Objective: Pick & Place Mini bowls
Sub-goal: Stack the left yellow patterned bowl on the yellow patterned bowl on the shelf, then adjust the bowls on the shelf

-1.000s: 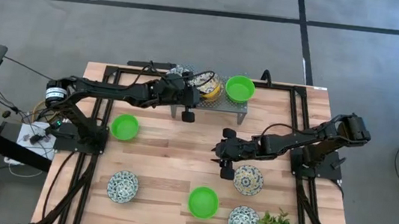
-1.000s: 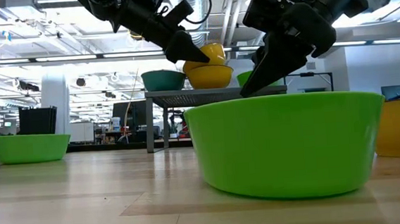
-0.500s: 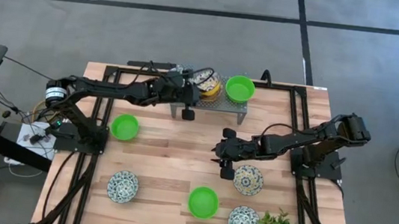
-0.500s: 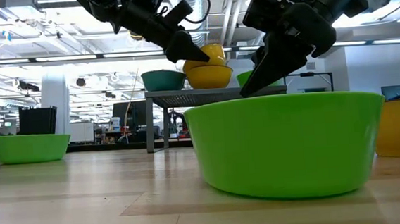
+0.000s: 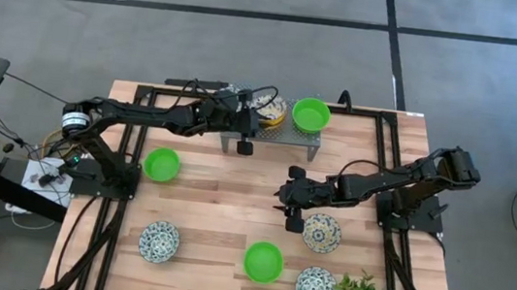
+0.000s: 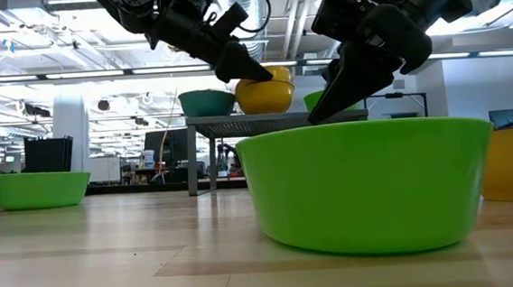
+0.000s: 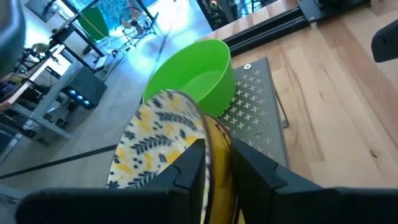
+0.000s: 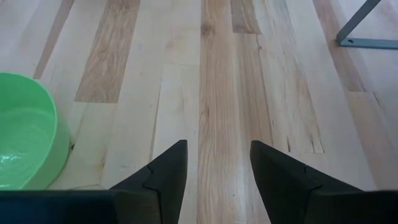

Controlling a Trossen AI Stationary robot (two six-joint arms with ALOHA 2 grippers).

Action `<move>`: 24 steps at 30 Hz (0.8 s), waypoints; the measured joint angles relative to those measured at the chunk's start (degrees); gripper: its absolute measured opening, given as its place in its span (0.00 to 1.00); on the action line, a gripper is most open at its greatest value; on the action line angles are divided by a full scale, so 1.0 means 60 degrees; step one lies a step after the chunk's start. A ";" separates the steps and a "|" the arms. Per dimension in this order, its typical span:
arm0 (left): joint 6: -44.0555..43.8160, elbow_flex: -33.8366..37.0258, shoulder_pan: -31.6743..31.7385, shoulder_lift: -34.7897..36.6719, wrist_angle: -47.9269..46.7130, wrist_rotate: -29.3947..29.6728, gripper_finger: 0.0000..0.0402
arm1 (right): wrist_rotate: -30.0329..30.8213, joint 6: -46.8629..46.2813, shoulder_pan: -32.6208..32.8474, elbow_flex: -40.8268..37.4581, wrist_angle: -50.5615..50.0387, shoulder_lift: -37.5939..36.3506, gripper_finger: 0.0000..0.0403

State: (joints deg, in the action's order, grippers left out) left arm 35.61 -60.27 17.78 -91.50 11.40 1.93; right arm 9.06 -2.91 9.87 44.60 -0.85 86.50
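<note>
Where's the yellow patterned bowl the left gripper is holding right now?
In the high view the yellow patterned bowl is at the table's far edge, over the metal rack, gripped by the left gripper, beside the green bowl.

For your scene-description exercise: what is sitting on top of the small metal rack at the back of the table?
On the metal rack stand a green bowl and yellow patterned bowls, one gripped by the left hand. A teal-looking bowl stands beside them. The arm hides how many yellow bowls are stacked.
</note>
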 joint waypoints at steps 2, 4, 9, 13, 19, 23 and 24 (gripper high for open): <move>0.0011 0.0000 0.0000 -0.0004 -0.0002 0.0001 0.19 | 0.0000 -0.0001 0.0000 0.0000 -0.0012 0.0000 0.43; 0.0019 0.0000 0.0000 -0.0004 0.0024 0.0005 0.19 | 0.0000 -0.0001 0.0000 0.0000 -0.0003 0.0000 0.43; 0.0021 0.0000 -0.0015 -0.0004 0.0113 0.0025 0.19 | 0.0000 -0.0004 0.0000 0.0000 -0.0007 0.0000 0.43; 0.0026 0.0000 -0.0149 0.0052 0.0281 0.0104 0.22 | 0.0000 -0.0012 0.0000 0.0000 -0.0007 0.0000 0.43; 0.0030 -0.0018 -0.0413 0.0203 0.0358 0.0626 0.33 | 0.0000 -0.0023 0.0000 0.0000 -0.0007 0.0000 0.44; 0.0029 -0.0018 -0.0836 0.0554 0.0338 0.1352 0.41 | 0.0000 -0.0026 0.0004 0.0000 -0.0032 0.0000 0.44; 0.0005 -0.0018 -0.0968 0.0714 0.0305 0.1722 0.42 | 0.0000 -0.0026 0.0004 0.0000 -0.0028 0.0000 0.44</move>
State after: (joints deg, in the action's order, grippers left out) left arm 35.65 -60.38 11.97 -87.22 13.23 12.26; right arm 9.06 -3.07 9.89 44.60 -1.02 86.50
